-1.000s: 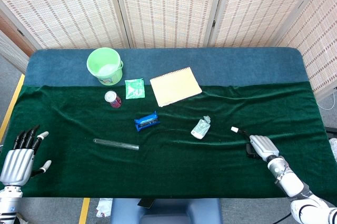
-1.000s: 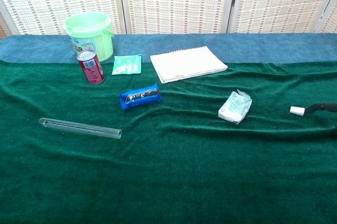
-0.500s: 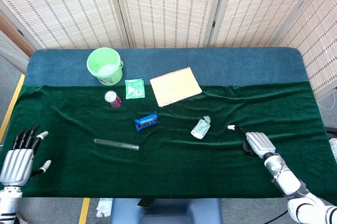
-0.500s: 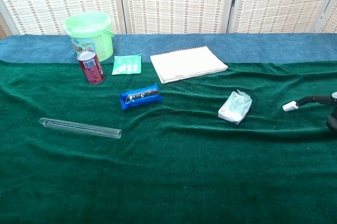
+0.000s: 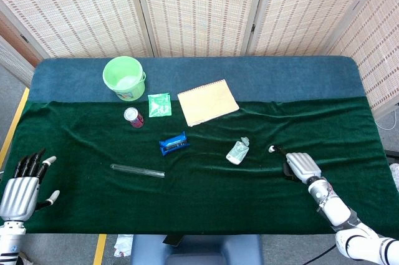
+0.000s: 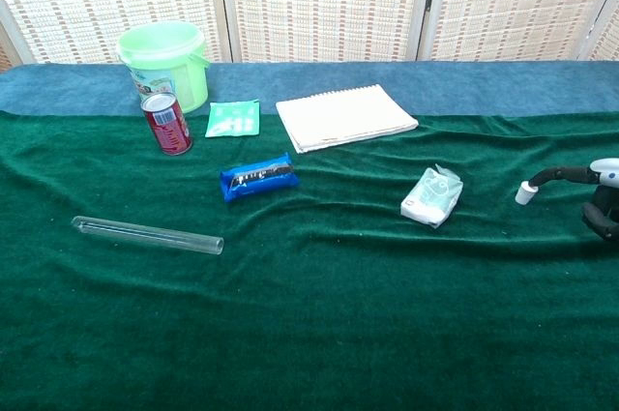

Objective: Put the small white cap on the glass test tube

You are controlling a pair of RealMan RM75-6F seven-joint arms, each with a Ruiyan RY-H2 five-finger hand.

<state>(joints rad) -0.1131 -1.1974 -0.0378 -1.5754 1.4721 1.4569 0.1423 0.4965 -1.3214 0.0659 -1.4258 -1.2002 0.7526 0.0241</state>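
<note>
Head view: your left hand [image 5: 24, 185] hovers at the near left edge of the green cloth [image 5: 199, 202], fingers spread and holding nothing; the chest view does not include it. Your right hand [image 5: 300, 166] shows whole from above, knuckles up. In the chest view, only part of the right hand enters at the right edge, with a dark finger [image 6: 566, 176] arched forward.

The small white cap [image 6: 525, 192] sits at the tip of that finger. The chest view shows it close to the cloth; your right hand is grasping it at the fingertip; how the thumb meets it cannot be told. From above, the cap [image 5: 272, 149] lies just right of the crumpled clear packet [image 5: 237, 151].

The glass test tube [image 6: 147, 235] lies flat on the cloth, well apart from the cap, on the left half of the table. It is nearer your left hand, touching neither.

Also on the table:
- light green bucket [image 6: 162, 60]
- red can [image 6: 167, 123], white lettering, too small to read
- green sachet [image 6: 233, 119]
- spiral notebook [image 6: 345, 117]
- blue snack wrapper [image 6: 258, 176], printing illegible
</note>
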